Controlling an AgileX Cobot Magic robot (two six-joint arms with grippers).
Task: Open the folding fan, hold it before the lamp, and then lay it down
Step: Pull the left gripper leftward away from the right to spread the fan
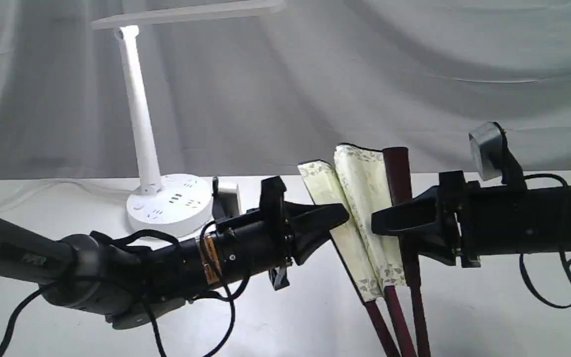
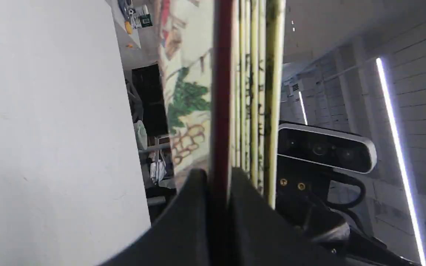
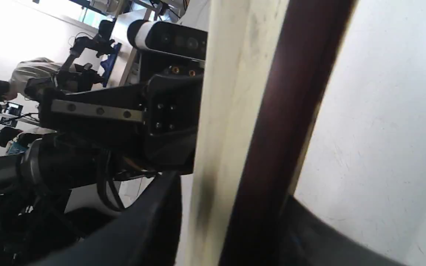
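The folding fan point(image 1: 365, 218) is held upright above the table, a few cream pleats spread, with its dark maroon ribs pointing down. My left gripper point(image 1: 337, 215) is shut on the fan's left outer rib point(image 2: 221, 92), whose maroon stick runs between the black fingers point(image 2: 194, 207). My right gripper point(image 1: 382, 223) is part open around the right outer rib point(image 3: 287, 122), with cream paper point(image 3: 227, 111) beside it. The white lamp point(image 1: 139, 129) stands at the back left, its bar head lit, round base point(image 1: 169, 206) on the table.
A grey cloth backdrop point(image 1: 414, 74) hangs behind the white table point(image 1: 513, 322). Black cables point(image 1: 553, 287) dangle under the right arm. The right arm's wrist camera point(image 2: 325, 147) shows past the fan in the left wrist view.
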